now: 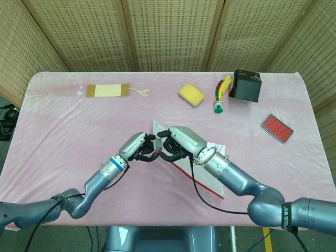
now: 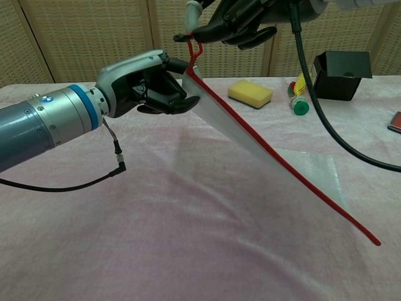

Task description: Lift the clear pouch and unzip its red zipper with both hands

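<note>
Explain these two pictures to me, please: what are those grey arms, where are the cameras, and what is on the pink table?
They are two robot arms, each ending in a mechanical hand, steered by a person. One camera looks down from the robot's head, the other looks forward from its chest. The left hand grips the raised corner of a clear pouch, while the right hand pinches the red pull of its red zipper. The pouch slopes down to the pink table. Also on the table: a yellow sponge, a black box, a red case, a tasselled bookmark and a green-tipped feathered toy.
</note>
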Controlling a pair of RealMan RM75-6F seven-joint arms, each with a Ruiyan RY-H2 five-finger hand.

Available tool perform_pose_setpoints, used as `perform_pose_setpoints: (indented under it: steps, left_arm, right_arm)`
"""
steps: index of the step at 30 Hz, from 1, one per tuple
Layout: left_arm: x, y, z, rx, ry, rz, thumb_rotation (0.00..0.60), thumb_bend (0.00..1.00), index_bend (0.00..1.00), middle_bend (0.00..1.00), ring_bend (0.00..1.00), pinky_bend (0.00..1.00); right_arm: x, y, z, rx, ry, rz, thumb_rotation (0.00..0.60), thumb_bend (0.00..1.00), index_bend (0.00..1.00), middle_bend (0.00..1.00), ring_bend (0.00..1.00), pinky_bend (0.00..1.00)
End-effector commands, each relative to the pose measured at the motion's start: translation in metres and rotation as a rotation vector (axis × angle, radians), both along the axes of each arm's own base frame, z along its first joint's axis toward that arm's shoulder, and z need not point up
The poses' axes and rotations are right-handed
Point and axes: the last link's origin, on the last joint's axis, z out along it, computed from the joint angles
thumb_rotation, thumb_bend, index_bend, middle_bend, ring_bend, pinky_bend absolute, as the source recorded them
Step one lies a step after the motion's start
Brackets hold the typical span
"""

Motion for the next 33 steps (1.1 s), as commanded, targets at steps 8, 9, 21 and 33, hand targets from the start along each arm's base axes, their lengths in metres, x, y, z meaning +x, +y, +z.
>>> perform_pose_setpoints:
  steps: [8, 9, 21, 33]
  left_arm:
    - [0.006, 0.002, 0.009, -0.034, -0.078, 0.064, 0.6, 0.66, 0.87, 1.0, 0.86, 1.0]
    - [0.007, 0.003, 0.01, -0.038, -0.089, 0.072, 0.6, 0.66, 0.87, 1.0, 0.86, 1.0]
    - [0.011, 0.008, 0.02, -0.073, -0.167, 0.136, 0.6, 0.69, 0.88, 1.0, 0.86, 1.0]
    - [0.016, 0.01, 0.027, -0.088, -0.21, 0.151, 0.6, 0.7, 0.89, 1.0, 0.86, 1.0]
  right_arm:
    - [-0.021, 0.004, -0.002, -0.053, 0.059, 0.029, 0.6, 0.69, 0.83, 0.96, 0.88, 1.0]
    - [-0.022, 0.004, -0.002, -0.054, 0.061, 0.027, 0.6, 0.69, 0.83, 0.96, 0.88, 1.0]
    - [-0.032, 0.008, -0.004, -0.069, 0.122, 0.062, 0.6, 0.69, 0.83, 0.96, 0.88, 1.0]
    - [-0.033, 0.005, -0.008, -0.098, 0.167, 0.082, 0.6, 0.69, 0.83, 0.96, 0.88, 1.0]
